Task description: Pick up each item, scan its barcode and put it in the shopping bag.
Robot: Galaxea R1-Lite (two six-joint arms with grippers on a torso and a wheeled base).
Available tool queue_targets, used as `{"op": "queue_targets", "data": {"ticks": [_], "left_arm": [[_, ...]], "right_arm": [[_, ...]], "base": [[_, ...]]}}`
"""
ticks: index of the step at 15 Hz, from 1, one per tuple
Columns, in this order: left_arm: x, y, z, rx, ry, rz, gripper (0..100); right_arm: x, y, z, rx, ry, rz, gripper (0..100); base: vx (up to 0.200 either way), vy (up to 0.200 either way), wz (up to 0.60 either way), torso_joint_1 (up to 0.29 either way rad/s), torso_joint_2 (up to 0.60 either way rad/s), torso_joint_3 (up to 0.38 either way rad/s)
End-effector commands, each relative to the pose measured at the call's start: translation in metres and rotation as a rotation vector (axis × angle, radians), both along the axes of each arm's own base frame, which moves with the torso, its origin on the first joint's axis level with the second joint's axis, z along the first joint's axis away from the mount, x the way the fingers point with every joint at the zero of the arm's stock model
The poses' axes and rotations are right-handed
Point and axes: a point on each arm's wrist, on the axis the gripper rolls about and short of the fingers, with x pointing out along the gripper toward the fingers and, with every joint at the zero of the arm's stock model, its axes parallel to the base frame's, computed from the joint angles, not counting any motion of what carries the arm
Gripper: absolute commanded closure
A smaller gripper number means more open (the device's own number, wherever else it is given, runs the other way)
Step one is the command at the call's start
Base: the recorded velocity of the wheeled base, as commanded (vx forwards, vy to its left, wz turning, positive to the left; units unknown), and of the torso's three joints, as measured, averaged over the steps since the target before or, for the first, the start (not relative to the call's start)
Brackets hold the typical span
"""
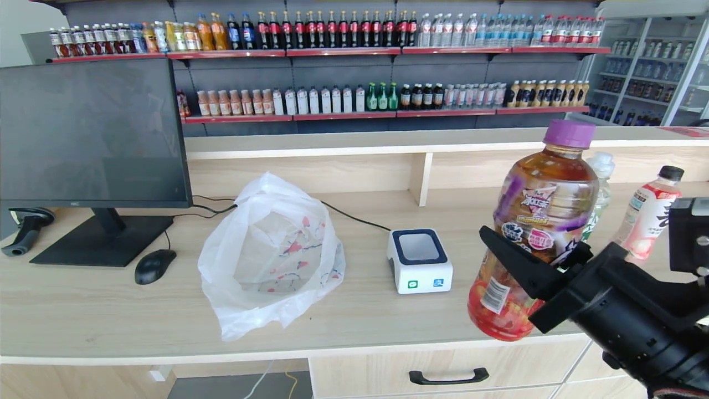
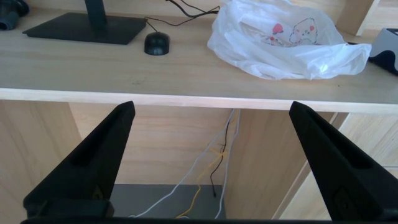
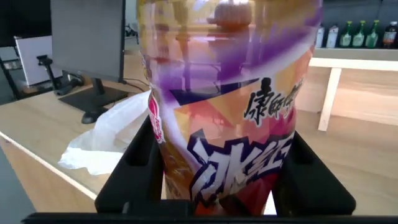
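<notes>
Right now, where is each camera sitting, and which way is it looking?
Head view: on the robot's head, facing forward and down at the counter, bag and scanner; the right gripper holds a bottle.
Left wrist view: on the left arm, low before the counter's edge, facing the bag and mouse; the open left gripper frames it.
Right wrist view: on the right arm, facing the bottle close up, between its own fingers.
Shared: the bag is in all three.
</notes>
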Motion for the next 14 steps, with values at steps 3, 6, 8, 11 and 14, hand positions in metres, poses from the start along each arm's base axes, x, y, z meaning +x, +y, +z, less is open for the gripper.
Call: {"op": "queue_targets", "data": {"ticks": [3,6,8,11,14], "left_arm": [[0.000,0.000,0.000,0.001,0.000,-0.002,0],[0.000,0.000,0.000,-0.001,0.000,0.001,0],[0.000,0.000,0.000,-0.001,0.000,0.000,0],[0.000,0.000,0.000,-0.001,-0.002,-0.002,0],[0.000,0.000,0.000,-0.002,-0.002,0.000,0]], "right_arm": [[0.019,-0.004,-0.011,-0.015,0.054,-0.059,100],[0.030,-0.013,-0.012,-0.017,0.055,-0.124,100],[0.041,-0.023,-0.002,0.011,0.016,-0.186,100],[0.041,-0.028,0.003,0.023,-0.002,-0.206,100],[0.042,-0.028,0.008,0.024,-0.027,-0.211,100]], "base": [[0.000,0.000,0.00,0.000,0.00,0.000],[0.000,0.000,0.00,0.000,0.00,0.000],[0.000,0.000,0.00,0.000,0.00,0.000],[0.000,0.000,0.00,0.000,0.00,0.000],[-0.200,0.000,0.00,0.006,0.00,0.001]]}}
